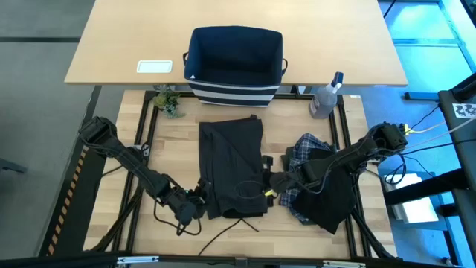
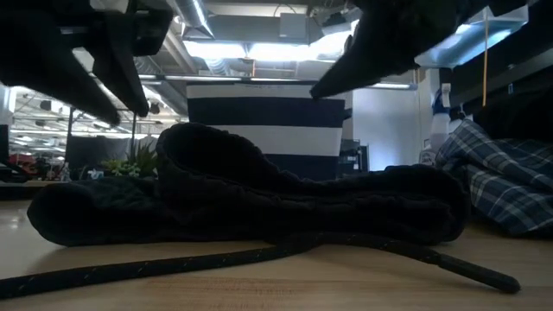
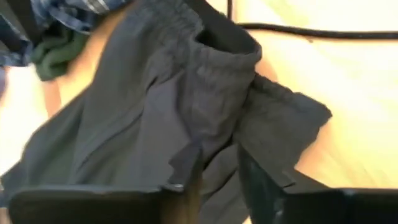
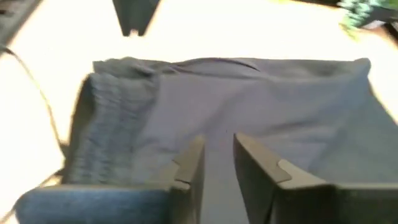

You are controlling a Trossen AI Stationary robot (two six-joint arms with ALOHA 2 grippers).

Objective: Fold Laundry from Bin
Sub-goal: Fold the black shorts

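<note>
The bin appears empty. A folded dark garment lies on the table. The left gripper and right gripper flank it, fingers narrowly parted, holding nothing.

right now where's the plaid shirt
In the high view the plaid shirt lies crumpled on the table's right side, under the right arm and partly covered by a black garment, right of the dark folded garment at centre.

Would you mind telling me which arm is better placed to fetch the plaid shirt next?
The right. Its claw sits between the folded dark garment and the plaid shirt; the left claw is across the garment, farther away.
</note>
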